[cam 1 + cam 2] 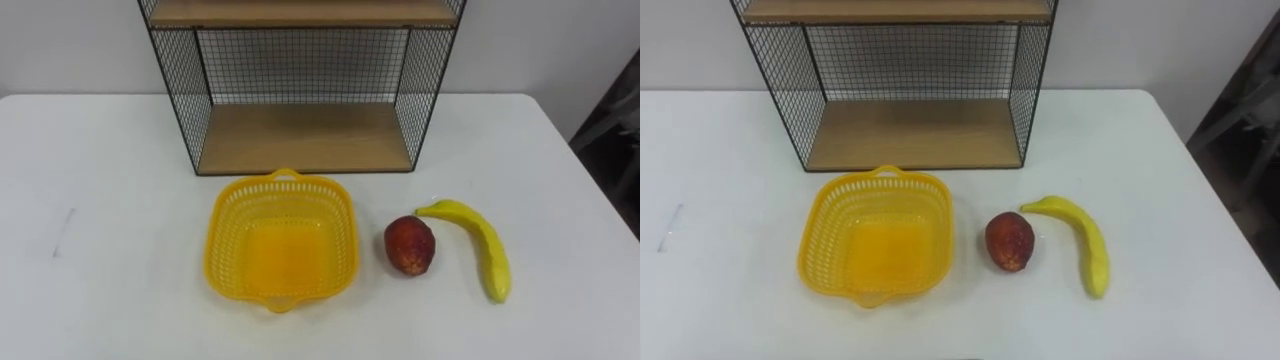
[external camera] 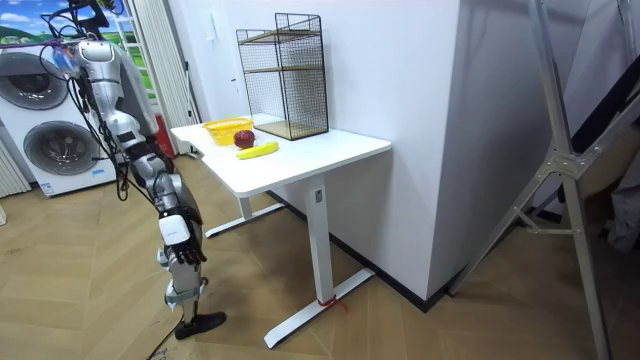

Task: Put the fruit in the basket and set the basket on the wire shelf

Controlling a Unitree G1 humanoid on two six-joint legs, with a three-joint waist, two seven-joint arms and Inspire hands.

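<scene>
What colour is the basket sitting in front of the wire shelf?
Bright yellow all over, with a slotted lattice wall: the basket shows best in the left eye view.

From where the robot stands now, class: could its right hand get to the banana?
Probably yes. The banana lies in the open on the right side of the white table, towards its near edge, with nothing over it. The red fruit sits apart on its left, out of the way.

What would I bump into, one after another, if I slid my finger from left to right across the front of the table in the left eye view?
yellow basket → red fruit → banana
</scene>
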